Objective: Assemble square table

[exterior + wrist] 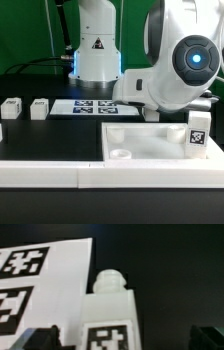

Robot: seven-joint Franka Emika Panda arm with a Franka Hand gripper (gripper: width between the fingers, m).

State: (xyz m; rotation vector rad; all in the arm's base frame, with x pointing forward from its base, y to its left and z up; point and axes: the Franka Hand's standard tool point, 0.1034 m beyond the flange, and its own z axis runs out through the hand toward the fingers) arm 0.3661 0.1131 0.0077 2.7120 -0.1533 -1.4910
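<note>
Gripper [125, 339]: wide open around the leg [110, 308], not squeezing.
Leg: near the marker board [60, 286]; small, hard, likely light; grab its flat sides.
Square table slab [150, 140]: lies on the worktop [30, 132].

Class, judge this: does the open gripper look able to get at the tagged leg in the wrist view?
Probably yes: the gripper stands open, the leg lies centred ahead of it with nothing in front; only the marker board crowds one side.
</note>
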